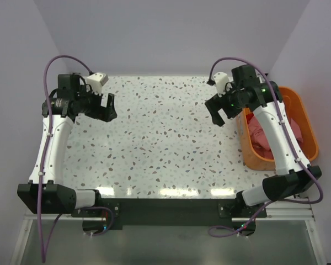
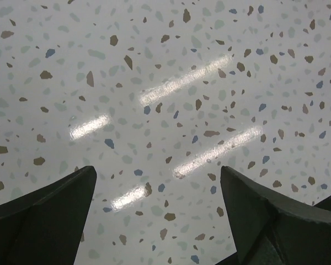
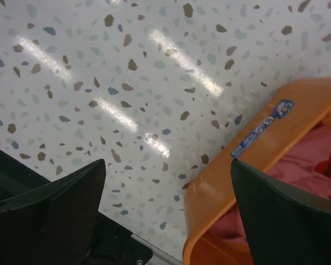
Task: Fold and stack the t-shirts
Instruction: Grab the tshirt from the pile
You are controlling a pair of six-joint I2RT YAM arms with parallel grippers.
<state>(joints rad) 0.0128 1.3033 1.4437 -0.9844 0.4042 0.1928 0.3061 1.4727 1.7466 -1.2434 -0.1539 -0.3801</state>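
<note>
Pink and red t-shirts (image 1: 298, 135) lie crumpled in an orange basket (image 1: 305, 110) at the table's right edge; the wrist view shows the pink cloth (image 3: 303, 165) inside the basket's rim (image 3: 248, 152). My right gripper (image 1: 222, 113) is open and empty, held above the table just left of the basket, also in its wrist view (image 3: 168, 187). My left gripper (image 1: 108, 107) is open and empty above the table's far left, over bare speckled surface in its wrist view (image 2: 157, 187).
The white speckled table (image 1: 165, 143) runs between the two arms. White walls stand behind and at both sides. The dark mounting rail (image 1: 165, 207) and arm bases sit at the near edge.
</note>
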